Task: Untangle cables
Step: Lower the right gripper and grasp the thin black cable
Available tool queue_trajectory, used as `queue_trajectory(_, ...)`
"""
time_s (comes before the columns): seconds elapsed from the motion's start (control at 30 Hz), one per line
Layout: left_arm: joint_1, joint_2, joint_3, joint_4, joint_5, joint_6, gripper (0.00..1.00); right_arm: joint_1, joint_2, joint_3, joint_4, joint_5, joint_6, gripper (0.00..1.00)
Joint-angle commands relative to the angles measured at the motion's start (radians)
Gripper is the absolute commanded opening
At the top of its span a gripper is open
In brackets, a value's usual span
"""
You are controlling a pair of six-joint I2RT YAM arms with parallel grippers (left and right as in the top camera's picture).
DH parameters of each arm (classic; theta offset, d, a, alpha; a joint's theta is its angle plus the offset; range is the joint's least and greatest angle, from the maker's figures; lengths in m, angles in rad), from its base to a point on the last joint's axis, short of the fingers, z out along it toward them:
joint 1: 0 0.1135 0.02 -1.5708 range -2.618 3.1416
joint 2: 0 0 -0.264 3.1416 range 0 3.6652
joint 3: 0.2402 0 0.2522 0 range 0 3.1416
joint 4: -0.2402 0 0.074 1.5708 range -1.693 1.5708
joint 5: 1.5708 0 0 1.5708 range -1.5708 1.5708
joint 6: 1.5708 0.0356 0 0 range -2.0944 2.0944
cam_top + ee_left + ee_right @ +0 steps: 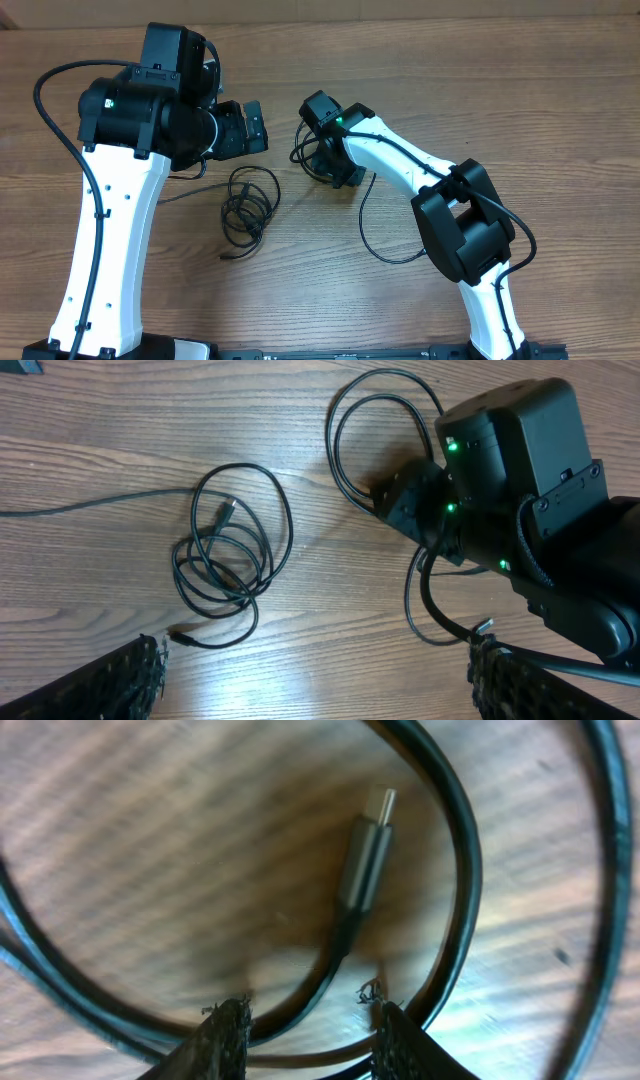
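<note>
The left fingers [130, 678] stand wide apart above the bench [90, 450] and hold nothing. A coiled cable [248, 205] lies on the wood between the 2 arms. The right fingers [226, 1042] are narrowed but parted, low over the bench. They straddle a strand of a looped cable [468, 870], whose plug [366, 850] lies just beyond. I cannot tell whether they touch it.
</note>
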Motion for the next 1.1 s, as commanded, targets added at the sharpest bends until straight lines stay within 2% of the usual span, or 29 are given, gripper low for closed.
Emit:
queue_trajectory(0.0,-0.003,0.008,-0.004,0.003,0.011,0.008,1.00,-0.005,0.010,-0.006,-0.034,0.007,0.011,0.40)
queue_trajectory(0.33,-0.003,0.008,-0.004,0.005,0.011,0.008,1.00,-0.008,-0.053,0.068,-0.148,0.007,-0.062,0.47)
queue_trajectory(0.57,-0.003,0.008,-0.004,0.008,0.011,0.008,1.00,-0.008,-0.113,0.107,-0.151,-0.008,-0.172,0.65)
queue_trajectory(0.8,-0.003,0.008,-0.004,0.007,0.012,0.008,1.00,0.001,-0.096,0.040,-0.095,-0.026,-0.230,0.65)
queue_trajectory(0.93,-0.003,0.008,-0.004,0.008,0.011,0.008,1.00,0.025,-0.089,0.014,-0.034,-0.155,-0.460,0.66)
queue_trajectory(1.07,-0.003,0.008,-0.004,0.008,0.012,0.008,0.99,0.051,-0.089,0.014,-0.039,-0.174,-0.638,0.66)
